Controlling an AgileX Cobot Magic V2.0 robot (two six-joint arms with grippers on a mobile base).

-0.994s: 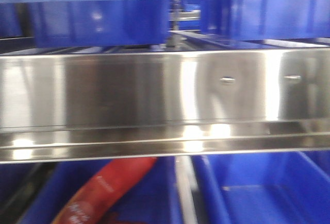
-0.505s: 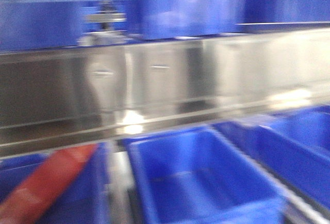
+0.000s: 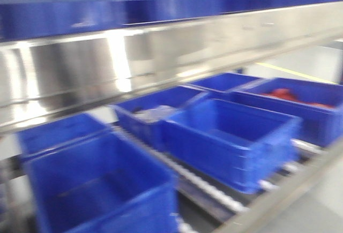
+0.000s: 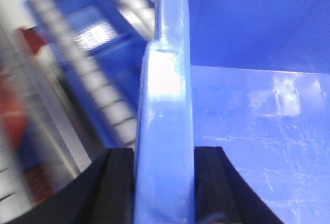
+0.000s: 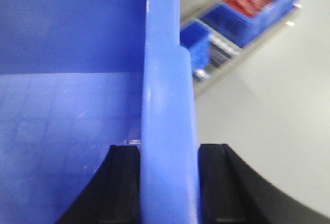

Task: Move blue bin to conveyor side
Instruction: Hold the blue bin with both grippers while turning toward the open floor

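Blue bin: we see glossy blue, thick rim running near to far; long axis unclear.
Left hand: grips its rim.
Right hand: grips its rim.

- Along the bottom edge of the left wrist view we see the left gripper: a pair of matte black, blocky fingers, one at lower left and one at lower right.
- Each finger has a flat, squared-off top and a straight upright inner face. The outer side sweeps down and outward toward the frame's bottom edge.
- The right gripper, at the bottom of the right wrist view, shows the same dull black fingers with the same outline.
- We see a thin, slightly paler line along their top edges; the surfaces are otherwise plain, and the frame crops them lower down.
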